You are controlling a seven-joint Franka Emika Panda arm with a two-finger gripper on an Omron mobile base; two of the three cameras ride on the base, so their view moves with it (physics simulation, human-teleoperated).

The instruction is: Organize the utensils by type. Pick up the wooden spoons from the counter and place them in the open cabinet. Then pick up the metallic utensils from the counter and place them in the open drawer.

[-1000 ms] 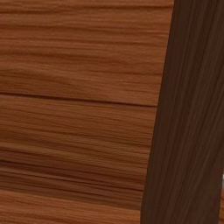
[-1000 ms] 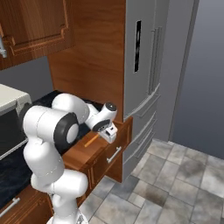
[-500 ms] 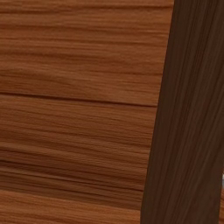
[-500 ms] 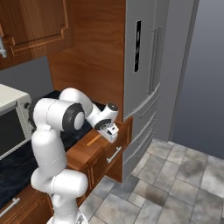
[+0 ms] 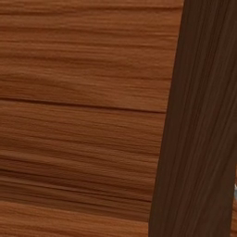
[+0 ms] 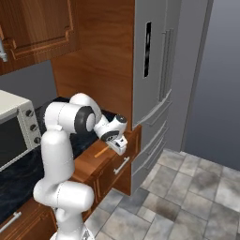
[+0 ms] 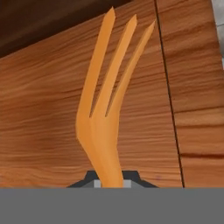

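Observation:
An orange fork (image 7: 104,118) with three tines sticks out forward from my gripper (image 7: 109,183), which is shut on its handle. In the right base view the gripper (image 6: 118,145) hangs just above the open drawer (image 6: 110,172) below the counter, beside the fridge, and the fork (image 6: 101,153) points back over the drawer's wooden inside. In the hand view brown wood (image 7: 43,109) lies under the tines. The wooden spoons and the open cabinet are out of view.
A tall grey fridge (image 6: 154,84) stands right of the drawer. A toaster oven (image 6: 14,126) sits on the dark counter (image 6: 18,173) at left, under a wooden wall cabinet (image 6: 42,28). A wooden panel (image 5: 83,115) stands close before the left base camera. Tiled floor (image 6: 187,197) lies lower right.
The arm's shoulder and elbow have swung up and to the right. The gripper stays over the drawer, slightly lower, still shut on the fork.

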